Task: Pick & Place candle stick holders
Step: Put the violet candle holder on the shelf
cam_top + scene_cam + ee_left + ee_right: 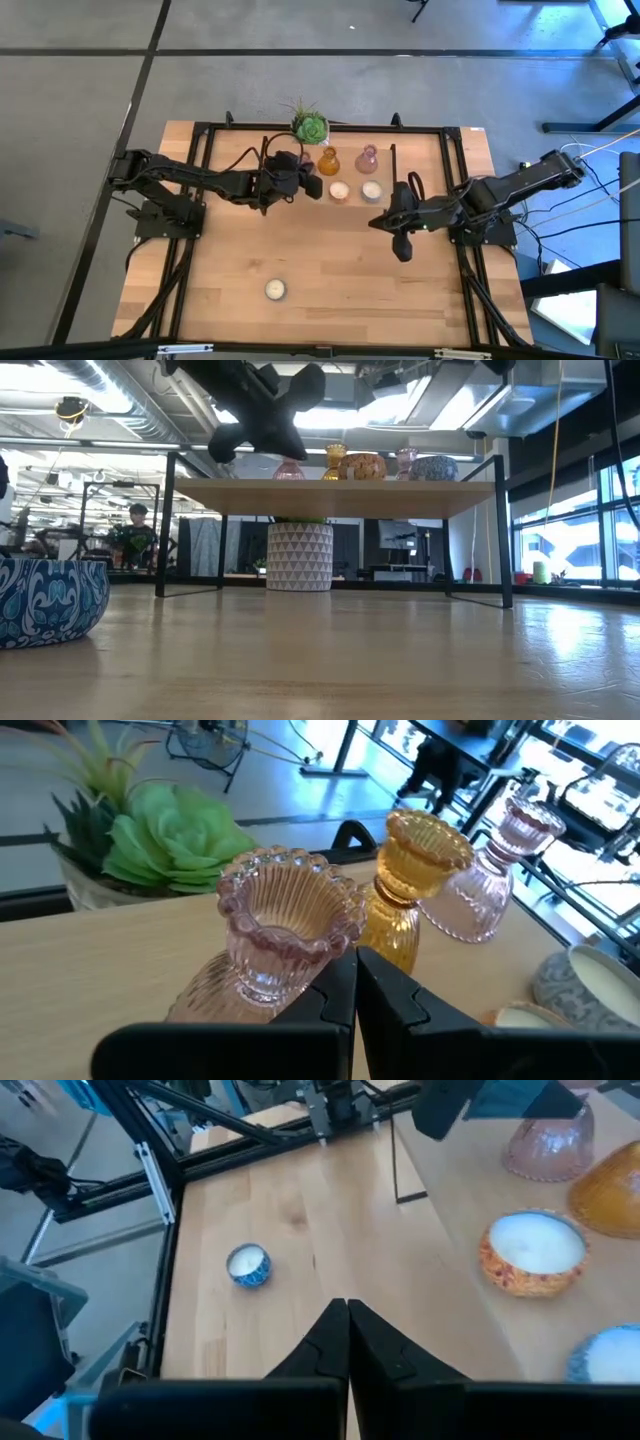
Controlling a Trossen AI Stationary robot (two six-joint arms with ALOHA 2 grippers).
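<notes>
Left wrist view: ribbed, scalloped pink glass holder [285,925].

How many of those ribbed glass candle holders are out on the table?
3: a pink one right at the left pincer, the amber one just behind it, and another pink one beyond. They stand beside the green plant.

Pink glass holder [270,935] base hidden behind left hand [352,982]; high view conceals it.
</notes>
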